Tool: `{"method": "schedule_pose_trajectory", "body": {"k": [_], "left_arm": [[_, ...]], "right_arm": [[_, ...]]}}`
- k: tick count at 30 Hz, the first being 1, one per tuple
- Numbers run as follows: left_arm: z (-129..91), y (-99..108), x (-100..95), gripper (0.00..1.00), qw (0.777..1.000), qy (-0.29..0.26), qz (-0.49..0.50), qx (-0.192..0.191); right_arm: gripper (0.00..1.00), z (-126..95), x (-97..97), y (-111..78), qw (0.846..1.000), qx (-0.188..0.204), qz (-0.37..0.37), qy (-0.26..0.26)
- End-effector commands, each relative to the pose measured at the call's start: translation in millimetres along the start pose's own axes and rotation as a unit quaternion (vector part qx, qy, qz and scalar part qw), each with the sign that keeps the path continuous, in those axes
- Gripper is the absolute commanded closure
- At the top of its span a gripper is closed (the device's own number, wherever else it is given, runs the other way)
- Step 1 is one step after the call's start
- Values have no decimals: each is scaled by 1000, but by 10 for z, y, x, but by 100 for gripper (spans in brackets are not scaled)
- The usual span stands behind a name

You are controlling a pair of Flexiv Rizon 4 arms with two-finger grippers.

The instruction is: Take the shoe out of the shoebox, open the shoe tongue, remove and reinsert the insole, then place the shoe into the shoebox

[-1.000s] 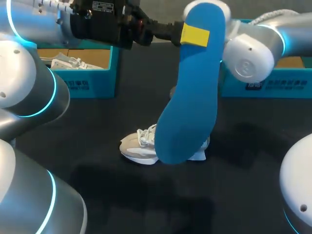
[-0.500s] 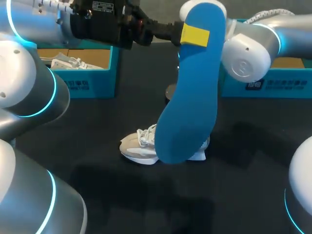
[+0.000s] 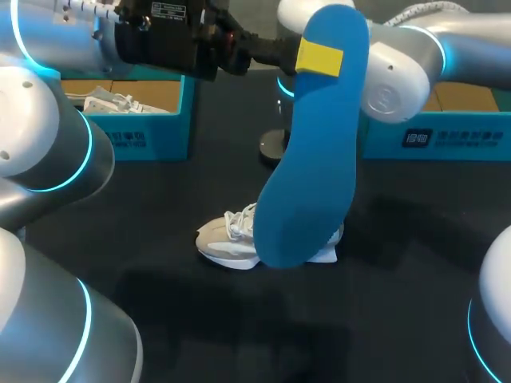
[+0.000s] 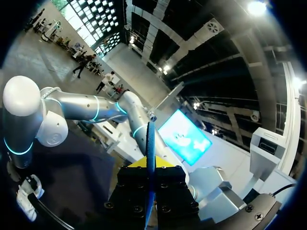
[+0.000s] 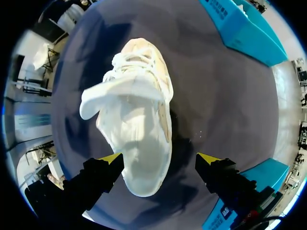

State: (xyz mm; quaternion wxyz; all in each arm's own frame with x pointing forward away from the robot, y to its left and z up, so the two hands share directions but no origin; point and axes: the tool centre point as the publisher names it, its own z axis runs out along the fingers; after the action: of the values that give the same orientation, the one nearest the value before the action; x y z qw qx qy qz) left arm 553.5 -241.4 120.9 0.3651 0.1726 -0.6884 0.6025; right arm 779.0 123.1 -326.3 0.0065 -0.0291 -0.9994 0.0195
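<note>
Shoe (image 3: 227, 239) sits on its sole near the worktop (image 3: 399, 319) middle, out of its box, toe twd the left edge. It's white & laced, and the tongue (image 5: 117, 93) looks flipped fwd over the laces, so the mouth gapes open, prob. to give the insole a clear way back in. Insole (image 3: 311, 159), blue, is out of the shoe & up in the air. L tool (image 3: 319, 57) is pinched narrow on it near one end, and the wrist view has it edge-on btw the fingers. The rest hangs free, held high, I'd say, to stay clear of the shoe & the R arm (image 3: 399, 80). R tool (image 5: 160, 158) hangs over the shoe's heel end w/ fingers wide, one tip each side, gripping nothing. From above it's hidden behind the insole, but it's low over the worktop. Likely it's there to steady the shoe or hold the mouth for reinsertion, which I judge to be the next step, then boxing. Left box (image 3: 148, 128) at the far-left corner holds a white power strip & cables. Right box (image 3: 447, 140) sits at the far-right corner, its inside mostly hidden by the arm.
</note>
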Motion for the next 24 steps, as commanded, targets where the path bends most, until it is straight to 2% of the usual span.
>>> {"method": "schedule_pose_trajectory", "body": {"k": [1,15,24], "left_arm": [[4,21,-3,100,1000,0,0,2],[4,21,-3,100,1000,0,0,2],[4,21,-3,100,1000,0,0,2]], "right_arm": [[0,41,-39,106,1000,9,-2,2],[0,333,-70,228,1000,-6,-16,-14],[0,529,-168,309,999,-15,-25,-15]]}}
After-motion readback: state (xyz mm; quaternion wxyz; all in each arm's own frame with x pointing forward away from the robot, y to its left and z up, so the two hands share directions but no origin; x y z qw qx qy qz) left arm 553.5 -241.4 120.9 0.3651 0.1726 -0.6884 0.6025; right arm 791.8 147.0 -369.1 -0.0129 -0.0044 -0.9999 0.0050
